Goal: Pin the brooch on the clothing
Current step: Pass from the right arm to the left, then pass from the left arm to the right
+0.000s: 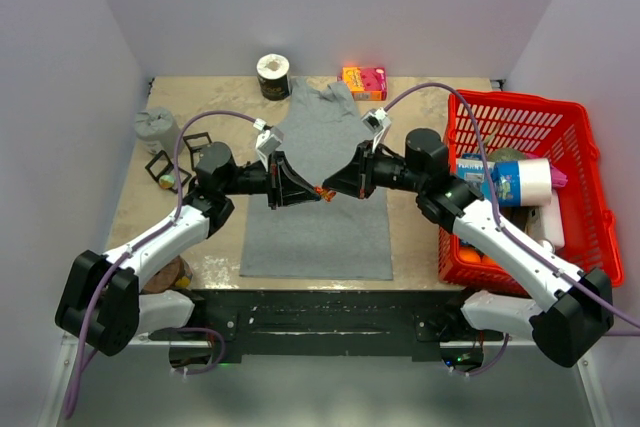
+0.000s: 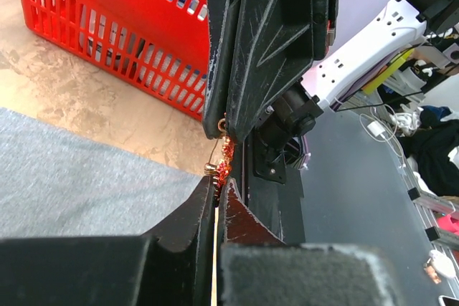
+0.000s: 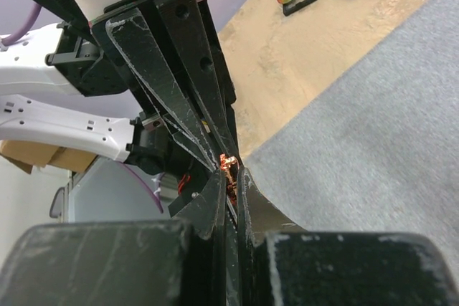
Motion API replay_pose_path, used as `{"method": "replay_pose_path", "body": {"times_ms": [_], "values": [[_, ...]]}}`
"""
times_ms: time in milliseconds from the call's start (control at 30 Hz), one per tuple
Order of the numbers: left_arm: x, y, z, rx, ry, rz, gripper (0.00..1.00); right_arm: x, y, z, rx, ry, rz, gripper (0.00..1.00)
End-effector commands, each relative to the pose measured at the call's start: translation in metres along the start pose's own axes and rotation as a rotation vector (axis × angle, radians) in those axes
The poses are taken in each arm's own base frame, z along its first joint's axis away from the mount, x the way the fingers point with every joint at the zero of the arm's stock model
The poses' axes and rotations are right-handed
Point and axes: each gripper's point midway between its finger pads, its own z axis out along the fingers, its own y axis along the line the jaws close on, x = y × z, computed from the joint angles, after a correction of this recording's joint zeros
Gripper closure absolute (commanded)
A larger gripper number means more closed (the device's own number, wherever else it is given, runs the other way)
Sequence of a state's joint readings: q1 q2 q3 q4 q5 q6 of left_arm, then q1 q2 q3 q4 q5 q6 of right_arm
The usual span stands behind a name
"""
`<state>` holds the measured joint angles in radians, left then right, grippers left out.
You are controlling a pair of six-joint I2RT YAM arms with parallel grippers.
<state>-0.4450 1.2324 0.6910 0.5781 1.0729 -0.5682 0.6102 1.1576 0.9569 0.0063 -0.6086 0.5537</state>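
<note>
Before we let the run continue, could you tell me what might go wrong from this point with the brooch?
1. The left gripper and right gripper both pinch the tiny brooch by their very tips; an uneven pull could bend it or drop it.
2. Nothing holds the clothing down, so pushing the pin in may only drag the fabric.

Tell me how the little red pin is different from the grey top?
The brooch is tiny; the clothing is the biggest cloth here. The brooch is orange-red; the clothing is plain grey. The brooch is pinched between the left gripper and right gripper; the clothing lies spread flat. Both are in the middle, brooch above clothing.
</note>
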Motion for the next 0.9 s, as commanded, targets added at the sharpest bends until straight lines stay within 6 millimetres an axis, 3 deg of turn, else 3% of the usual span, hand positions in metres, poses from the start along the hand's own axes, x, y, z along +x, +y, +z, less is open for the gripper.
{"method": "replay_pose_path", "body": {"times_ms": [0, 67, 100, 167, 200, 233, 267, 300, 433, 667, 867], "values": [[-0.005, -0.008, 0.001, 0.038, -0.009, 0.041, 1.00, -0.011, -0.013, -0.001, 0.080, -0.059, -0.032, 1.00], [-0.007, -0.007, 0.000, 0.017, -0.022, 0.044, 1.00, -0.016, -0.021, -0.002, 0.127, -0.087, -0.028, 0.94], [-0.009, -0.001, 0.000, -0.021, -0.032, 0.071, 1.00, -0.018, -0.025, -0.006, 0.167, -0.104, -0.018, 0.81], [-0.008, 0.009, -0.002, -0.088, -0.031, 0.061, 1.00, -0.026, -0.032, -0.011, 0.233, -0.160, 0.006, 0.64], [-0.016, 0.020, -0.004, -0.175, -0.063, 0.111, 1.00, -0.029, -0.034, -0.014, 0.255, -0.184, 0.031, 0.50], [-0.011, 0.029, -0.006, -0.246, -0.046, 0.088, 1.00, -0.032, -0.034, -0.020, 0.277, -0.210, 0.045, 0.44], [-0.020, 0.048, -0.012, -0.385, -0.082, 0.109, 1.00, -0.037, -0.040, -0.025, 0.323, -0.247, 0.063, 0.41], [-0.022, 0.045, -0.010, -0.424, -0.088, 0.155, 1.00, -0.039, -0.040, -0.028, 0.335, -0.271, 0.103, 0.38], [-0.025, 0.052, -0.015, -0.589, -0.133, 0.170, 1.00, -0.037, -0.032, -0.027, 0.342, -0.331, 0.187, 0.37], [-0.024, 0.068, -0.029, -0.859, -0.163, 0.179, 1.00, -0.014, -0.016, 0.010, 0.307, -0.285, 0.271, 0.43], [-0.009, 0.060, -0.014, -0.960, -0.141, 0.235, 1.00, -0.002, -0.015, 0.031, 0.283, -0.279, 0.337, 0.47]]}}
